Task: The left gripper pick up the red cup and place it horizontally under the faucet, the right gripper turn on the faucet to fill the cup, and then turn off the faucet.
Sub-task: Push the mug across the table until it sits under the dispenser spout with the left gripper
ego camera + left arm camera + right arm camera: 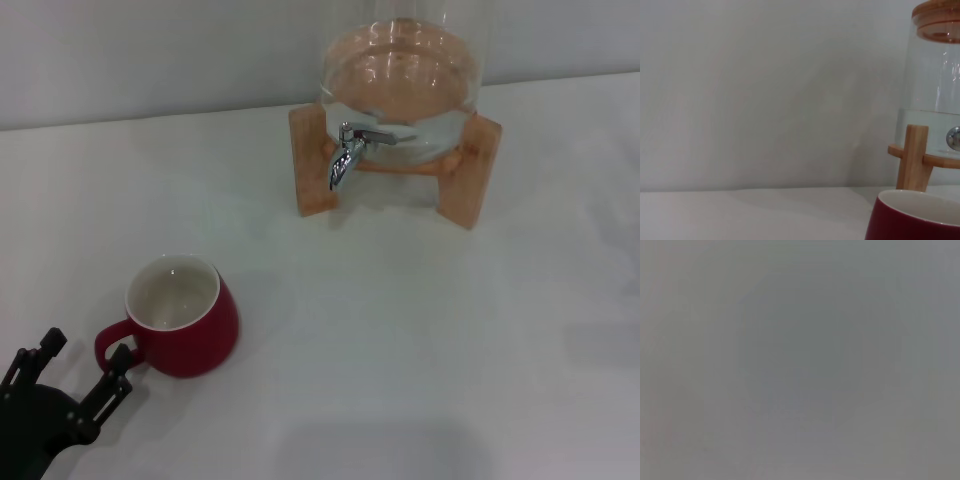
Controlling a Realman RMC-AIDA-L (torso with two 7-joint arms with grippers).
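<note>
The red cup [183, 317] stands upright on the white table at the near left, white inside showing, handle pointing toward the near left. My left gripper [82, 364] is open just beside the handle, one fingertip close to it, holding nothing. The left wrist view shows the cup's rim [915, 217] close up. The chrome faucet [347, 150] sticks out of the glass water jar [405, 70] in its wooden stand [470, 170] at the back, spout down; it also shows in the left wrist view [954, 138]. My right gripper is out of view.
The white table [400, 330] stretches between the cup and the jar stand. A pale wall [150, 50] runs behind the jar. The right wrist view shows only a plain grey surface.
</note>
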